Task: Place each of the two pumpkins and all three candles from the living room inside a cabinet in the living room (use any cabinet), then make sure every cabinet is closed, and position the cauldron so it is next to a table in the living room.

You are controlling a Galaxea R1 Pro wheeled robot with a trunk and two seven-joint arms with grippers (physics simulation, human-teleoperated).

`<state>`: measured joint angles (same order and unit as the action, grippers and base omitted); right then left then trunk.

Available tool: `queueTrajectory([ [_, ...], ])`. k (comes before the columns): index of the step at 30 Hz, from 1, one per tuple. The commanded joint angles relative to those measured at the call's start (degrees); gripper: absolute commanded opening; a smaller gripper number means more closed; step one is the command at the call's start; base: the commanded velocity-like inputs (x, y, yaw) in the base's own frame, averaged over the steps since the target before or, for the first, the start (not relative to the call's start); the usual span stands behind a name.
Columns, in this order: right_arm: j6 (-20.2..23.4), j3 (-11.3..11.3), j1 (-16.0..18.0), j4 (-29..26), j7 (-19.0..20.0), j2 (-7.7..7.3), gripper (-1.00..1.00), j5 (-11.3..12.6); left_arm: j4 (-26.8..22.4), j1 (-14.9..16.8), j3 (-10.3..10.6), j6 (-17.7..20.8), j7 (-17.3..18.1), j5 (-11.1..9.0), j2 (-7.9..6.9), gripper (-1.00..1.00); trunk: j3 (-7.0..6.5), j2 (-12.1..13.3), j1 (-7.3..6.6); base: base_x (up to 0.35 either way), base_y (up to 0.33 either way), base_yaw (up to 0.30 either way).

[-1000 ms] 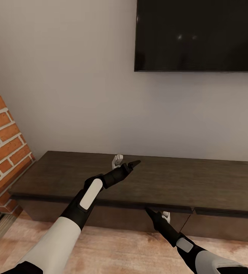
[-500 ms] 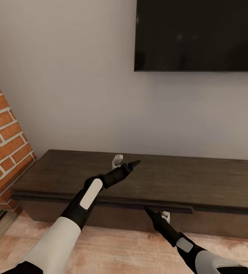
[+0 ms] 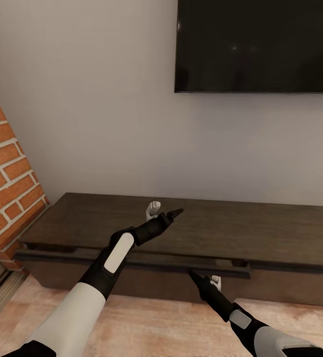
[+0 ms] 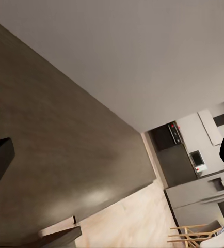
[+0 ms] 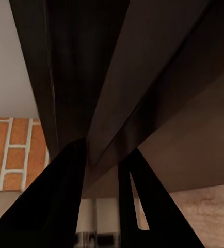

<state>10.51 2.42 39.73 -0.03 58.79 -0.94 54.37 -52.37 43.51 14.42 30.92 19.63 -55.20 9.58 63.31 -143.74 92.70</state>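
The long low dark brown cabinet (image 3: 260, 233) stands against the wall in front of me. Its left front (image 3: 131, 261) juts out a little from under the top, leaving a narrow gap. My right gripper (image 3: 205, 280) sits at that front's upper lip, and in the right wrist view the lip (image 5: 143, 77) runs between the two black fingers (image 5: 65, 201), which are shut on it. My left gripper (image 3: 163, 211) hovers open above the cabinet top (image 4: 50, 144) with nothing in it. The pumpkins, candles, cauldron and table are out of view.
A black wall TV (image 3: 258, 44) hangs above the cabinet. The red brick fireplace (image 3: 7, 168) stands at the left. Light wood floor (image 3: 151, 322) lies between me and the cabinet. Kitchen units (image 4: 194, 170) show far off in the left wrist view.
The camera has drawn back slightly. The cabinet's left front has slid out toward me with the right gripper, opening a gap under the top. The left arm keeps its pose.
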Motion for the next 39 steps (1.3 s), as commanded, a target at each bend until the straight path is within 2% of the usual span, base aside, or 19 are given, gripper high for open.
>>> queueTrajectory([
  [1,0.65,-0.84,-0.01,0.07,0.36,-0.03,-1.00,0.91,-0.02,0.03,-0.05,0.35,-0.02,-0.34,0.00,1.00,0.06,-0.02,-0.02,-0.084,0.000,0.000],
  [39,0.65,-0.82,-0.01,0.12,0.36,-0.03,-1.00,0.82,0.07,0.02,0.00,0.22,-0.03,-0.34,0.00,1.00,0.06,-0.02,-0.02,-0.123,0.000,0.000],
])
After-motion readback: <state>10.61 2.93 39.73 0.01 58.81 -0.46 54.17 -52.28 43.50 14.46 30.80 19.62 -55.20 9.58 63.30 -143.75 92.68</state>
